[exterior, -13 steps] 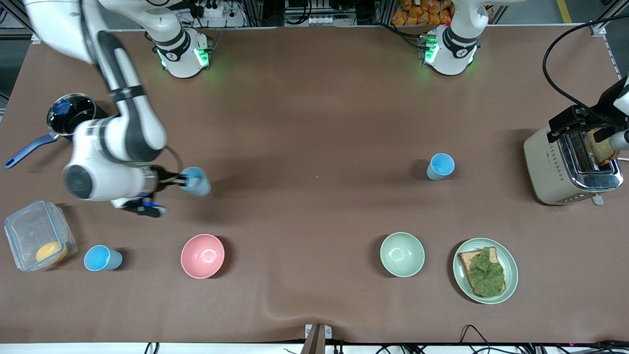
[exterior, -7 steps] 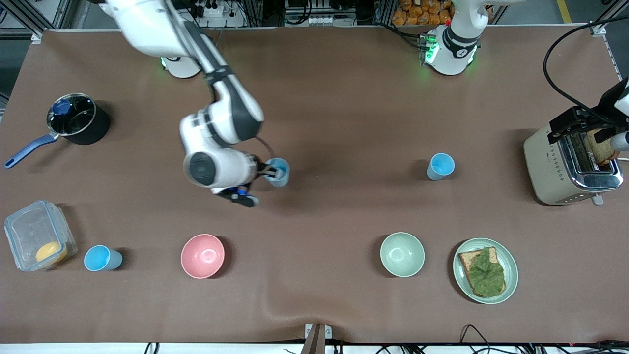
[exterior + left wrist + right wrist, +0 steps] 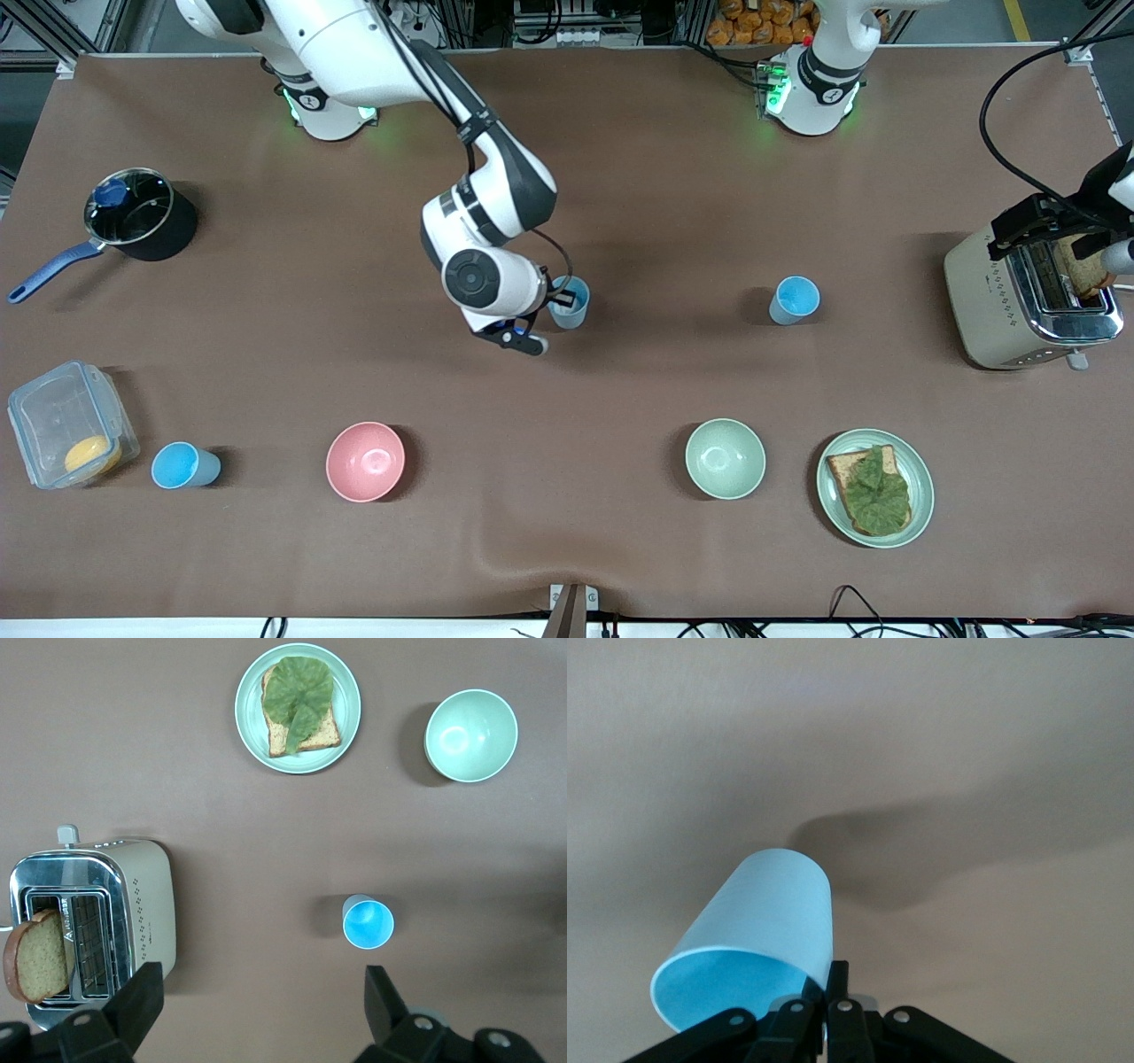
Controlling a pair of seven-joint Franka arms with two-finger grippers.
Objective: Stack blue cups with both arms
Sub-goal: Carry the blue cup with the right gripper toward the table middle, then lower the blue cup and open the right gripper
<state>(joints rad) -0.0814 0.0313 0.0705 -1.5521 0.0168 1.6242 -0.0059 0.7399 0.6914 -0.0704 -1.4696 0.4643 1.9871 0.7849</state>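
Observation:
My right gripper [image 3: 560, 295] is shut on the rim of a light-blue cup [image 3: 569, 303], held tilted over the middle of the table; the wrist view shows one finger inside the cup [image 3: 757, 930] and the gripper [image 3: 833, 979] closed on its wall. A second blue cup [image 3: 795, 299] stands upright toward the left arm's end, and also shows in the left wrist view [image 3: 368, 923]. A third blue cup [image 3: 183, 465] stands near the front camera at the right arm's end. My left gripper [image 3: 1054, 232] hangs open and empty high over the toaster, fingers [image 3: 383, 992] wide apart.
A toaster [image 3: 1028, 301] holds a bread slice [image 3: 37, 955]. A plate [image 3: 921, 496] with lettuce toast, a pale green bowl [image 3: 725, 458] and a pink bowl [image 3: 365, 461] lie nearer the front camera. A pot [image 3: 142, 213] and a clear container [image 3: 66, 421] sit at the right arm's end.
My right arm has carried the blue cup from the right arm's end to over the middle of the table, closer to the standing cup. The left arm has not moved.

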